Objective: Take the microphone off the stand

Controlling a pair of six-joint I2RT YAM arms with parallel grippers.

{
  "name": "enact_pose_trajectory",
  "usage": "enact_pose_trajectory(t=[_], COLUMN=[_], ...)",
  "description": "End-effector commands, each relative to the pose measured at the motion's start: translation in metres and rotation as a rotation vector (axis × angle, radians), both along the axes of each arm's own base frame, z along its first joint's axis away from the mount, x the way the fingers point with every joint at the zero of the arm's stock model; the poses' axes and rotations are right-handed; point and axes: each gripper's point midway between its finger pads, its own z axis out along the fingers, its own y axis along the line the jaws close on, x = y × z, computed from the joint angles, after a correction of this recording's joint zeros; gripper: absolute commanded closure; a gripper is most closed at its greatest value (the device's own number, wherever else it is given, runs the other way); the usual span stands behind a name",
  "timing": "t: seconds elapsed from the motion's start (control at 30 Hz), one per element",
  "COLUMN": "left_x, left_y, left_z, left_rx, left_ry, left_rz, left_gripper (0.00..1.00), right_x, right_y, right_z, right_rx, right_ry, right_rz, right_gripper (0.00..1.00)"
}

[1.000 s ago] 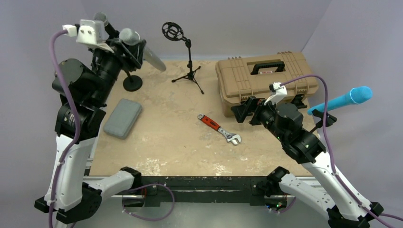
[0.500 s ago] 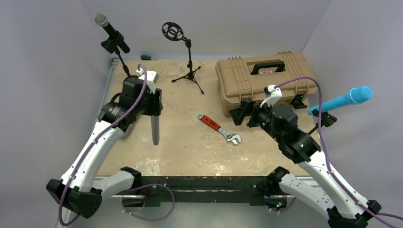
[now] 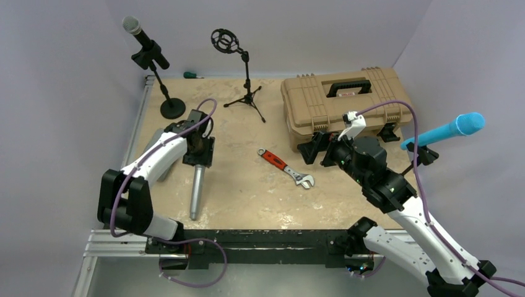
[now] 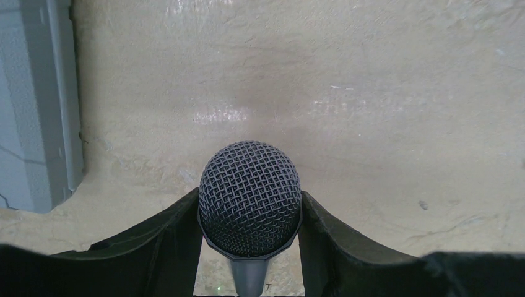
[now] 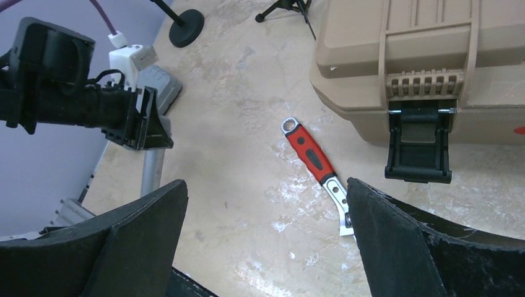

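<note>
- Since the picture of half a second ago, the left arm has been folded lower and closer to its base. The left gripper (image 3: 199, 153) has been brought down toward the beige stone-patterned table (image 3: 247, 198) together with the grey metal microphone (image 3: 197, 189). The right arm is found almost where it was.
- Nearest, the tail of the microphone's handle is seen close to the near edge of the table; whether it touches the surface cannot be told.
- In the left wrist view the round mesh head is clamped between the two black fingers (image 4: 155, 241), which are pressed against it on both sides. The microphone is thus carried well apart from every stand.
- The right gripper (image 5: 266, 185) is kept above the table with its jaws spread wide and nothing between them.
- A red-handled adjustable wrench (image 3: 286, 167) is laid flat near the middle of the table.
- A grey rectangular pad (image 5: 164, 90) is partly covered by the left arm.
- A tan plastic toolbox (image 3: 347, 105) with a black carry handle is placed at the right, its lid closed.
- A light-blue microphone (image 3: 442, 132) is seen tilted at the right edge.
- Farther back, a black tripod stand (image 3: 247, 80) with a round ring on top is standing upright.
- In the far left corner, a black round-base stand (image 3: 173, 108) carries a black microphone with a silver head (image 3: 145, 43), and a small green-handled screwdriver (image 3: 193, 75) is lying near it.
</note>
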Motion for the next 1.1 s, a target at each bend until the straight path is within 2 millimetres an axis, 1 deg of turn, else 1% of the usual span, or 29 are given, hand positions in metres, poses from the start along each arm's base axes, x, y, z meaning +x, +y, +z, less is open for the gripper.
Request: enact_pose_trajectory(t=[0.0, 0.1, 0.17, 0.23, 0.37, 0.57, 0.67, 0.77, 0.8, 0.93, 1.0, 1.03, 1.07], left_x=[0.011, 0.012, 0.011, 0.010, 0.008, 0.006, 0.006, 0.006, 0.006, 0.006, 0.007, 0.007, 0.007], left_y=[0.009, 0.013, 0.013, 0.010, 0.005, 0.003, -0.001, -0.001, -0.002, -0.004, -0.002, -0.002, -0.002], left_z=[-0.004, -0.011, -0.016, -0.022, -0.035, -0.049, -0.053, -0.053, -0.053, -0.050, -0.050, -0.049, -0.050], left_rx=[0.055, 0.092, 0.094, 0.085, 0.073, 0.079, 0.063, 0.064, 0.061, 0.050, 0.056, 0.057, 0.058], left_ry=[-0.016, 0.021, 0.045, 0.069, 0.124, 0.201, 0.220, 0.228, 0.227, 0.223, 0.222, 0.224, 0.226], left_rz=[0.015, 0.012, 0.009, 0.008, 0.000, 0.014, 0.013, 0.016, 0.018, 0.021, 0.024, 0.024, 0.024], left_gripper=[1.00, 1.00, 0.99, 0.93, 0.83, 0.72, 0.59, 0.57, 0.55, 0.43, 0.24, 0.19, 0.18], right_x=[0.001, 0.002, 0.001, 0.001, -0.001, -0.006, -0.008, -0.007, -0.007, -0.004, -0.003, -0.002, -0.002], right_y=[0.004, 0.004, 0.004, 0.004, 0.002, -0.008, -0.011, -0.010, -0.009, -0.007, -0.005, -0.005, -0.004], right_z=[0.004, 0.003, 0.003, 0.002, 0.001, 0.009, 0.010, 0.008, 0.007, 0.007, 0.008, 0.008, 0.008], right_rx=[0.021, 0.027, 0.031, 0.036, 0.033, 0.038, 0.048, 0.043, 0.039, 0.027, 0.025, 0.025, 0.025], right_ry=[-0.011, -0.012, -0.011, -0.011, -0.010, -0.023, -0.030, -0.023, -0.019, -0.016, -0.020, -0.022, -0.021], right_rz=[0.005, 0.004, 0.003, 0.004, 0.001, -0.031, -0.039, -0.035, -0.034, -0.028, -0.024, -0.025, -0.024], right_gripper=[0.01, 0.01, 0.01, 0.01, 0.01, 0.01, 0.01, 0.01, 0.01, 0.01, 0.01, 0.01, 0.01])
